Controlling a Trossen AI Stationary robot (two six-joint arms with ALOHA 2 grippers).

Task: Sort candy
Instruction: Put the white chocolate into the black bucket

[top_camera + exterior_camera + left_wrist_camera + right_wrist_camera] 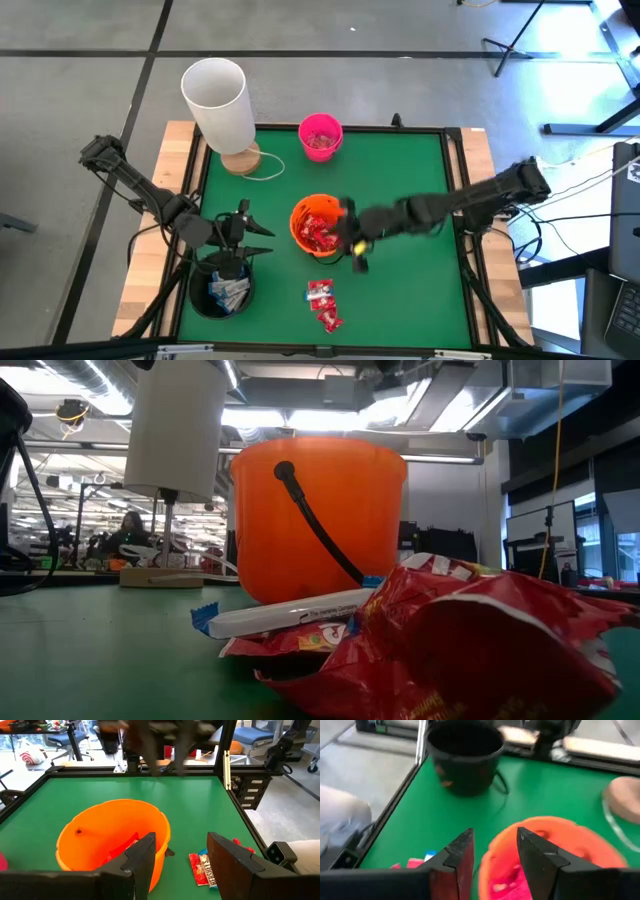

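My right claw [352, 240] at orange bucket's [312, 212] 3 o'clock rim, fingers parted, empty. Candy [323, 303] loose on surface at bucket's 6 o'clock. Risk: clipping rim, tipping bucket. Left claw [243, 232] open beside black bucket [200, 300].

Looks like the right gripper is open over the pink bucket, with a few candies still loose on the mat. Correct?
Not quite: the right gripper is open at the orange bucket, as the high view shows. The pink bucket sits farther back. Loose candies do lie on the mat.
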